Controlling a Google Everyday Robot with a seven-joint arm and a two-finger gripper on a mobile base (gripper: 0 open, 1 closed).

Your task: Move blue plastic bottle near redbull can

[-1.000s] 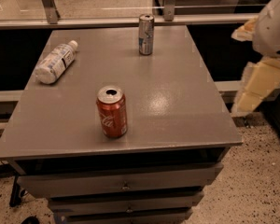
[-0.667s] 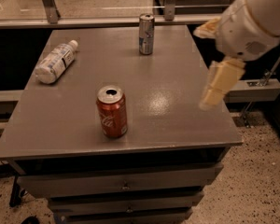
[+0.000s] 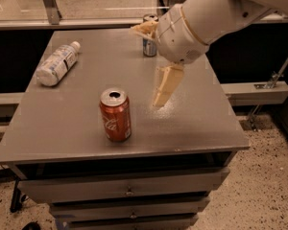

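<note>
One bottle (image 3: pixel 57 63) lies on its side at the table's (image 3: pixel 206 119) far left, well apart from the slim silver can (image 3: pixel 149 49) at the far edge (two cans in all; the red can (image 3: pixel 115 115) stands near). The gripper (image 3: pixel 145 67) hangs above mid-table, fingers (image 3: pixel 164 85) spread, holding nothing.

The wide red metal can (image 3: pixel 115 115) bears white Coca-Cola script on its side. The pale label on the lying clear plastic bottle (image 3: pixel 57 63) cannot be read. The cream gripper (image 3: pixel 152 66) hangs above the grey table (image 3: pixel 77 133), its fingers spread apart.
</note>
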